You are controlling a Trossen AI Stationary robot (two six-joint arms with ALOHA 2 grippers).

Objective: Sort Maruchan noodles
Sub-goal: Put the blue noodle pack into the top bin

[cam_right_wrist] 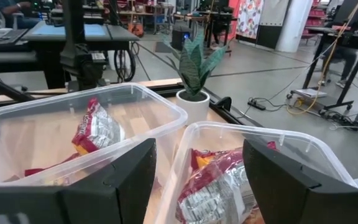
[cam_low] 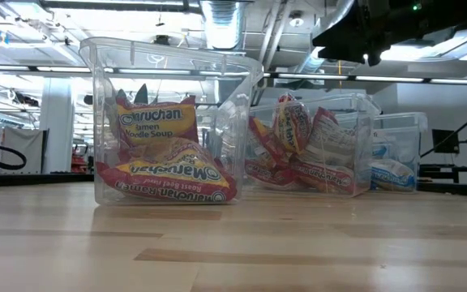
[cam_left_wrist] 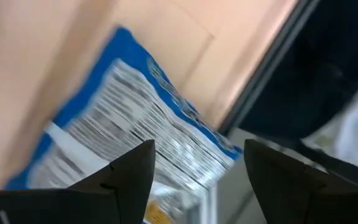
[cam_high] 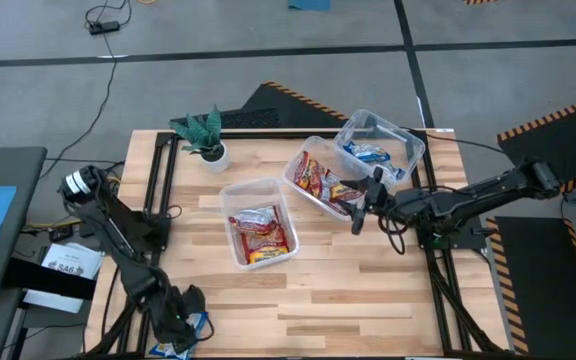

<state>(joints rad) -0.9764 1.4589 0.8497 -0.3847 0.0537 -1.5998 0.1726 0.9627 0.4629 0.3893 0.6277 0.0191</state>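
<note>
The blue packet lies at the desk's front left corner, partly over the edge, beneath the left gripper, whose fingers stand apart. It is probably light, crinkly and slippery, with brittle contents; grip across a short side, gently. The desk's metal frame crowds that edge. Three tubs hold sorted packets. The right gripper hovers open over the middle tub; a plant stands behind.
</note>
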